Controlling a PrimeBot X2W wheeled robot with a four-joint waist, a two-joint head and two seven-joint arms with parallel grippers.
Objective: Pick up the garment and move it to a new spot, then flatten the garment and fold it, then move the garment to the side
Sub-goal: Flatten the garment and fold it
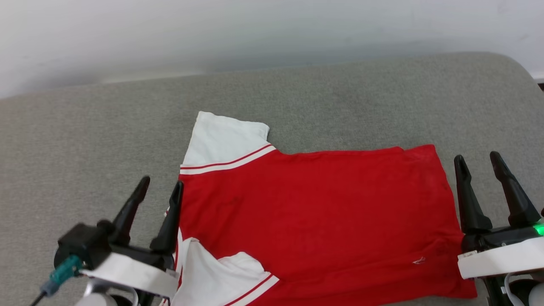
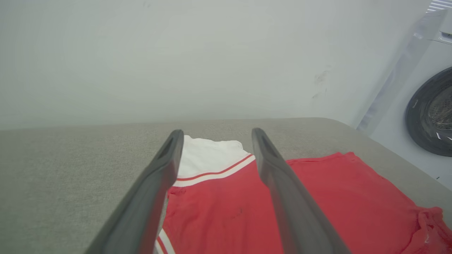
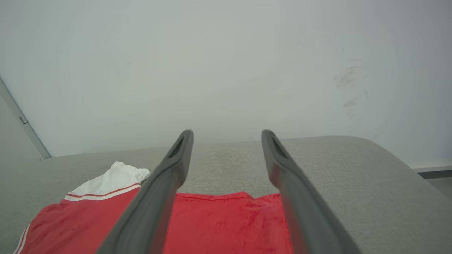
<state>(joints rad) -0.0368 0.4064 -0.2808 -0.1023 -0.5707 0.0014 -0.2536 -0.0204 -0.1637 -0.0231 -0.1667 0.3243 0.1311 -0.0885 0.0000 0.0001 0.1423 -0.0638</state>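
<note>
- Your left gripper (image 1: 162, 182) is spread wide with nothing between its fingers.
- It sits at the shirt (image 1: 314, 212)'s left edge, the collar end. Its inner finger (image 1: 170, 221) overlaps the red edge in the head view; whether it touches, you can't tell.
- In the left wrist view, the far sleeve (image 2: 212, 155) shows in the gap between the two fingers.
- Your right gripper (image 1: 476, 156) is also wide apart and empty.
- It's just beside the shirt's hem (image 1: 450, 204), over the bare gray pad (image 1: 85, 136), fingers pointing toward the wall (image 1: 255, 34).
- A green light (image 1: 539, 229) glows on the right gripper's body.
- The shirt is spread out on the gray pad between your two grippers, lying sideways: sleeves to your left, hem to your right.
- A plain red side faces up.
- The far white sleeve lies flat and points away from you, with a red-and-white stripe where it meets the body.
- The near sleeve (image 1: 212, 272) is at the bottom edge of the head view, partly folded onto the red.
- There's a small pale mark (image 1: 418, 260) near the hem.
- The near hem corner (image 2: 430, 225) looks bunched in the left wrist view.
- A washer (image 2: 430, 113) stands past the pad's right end.
</note>
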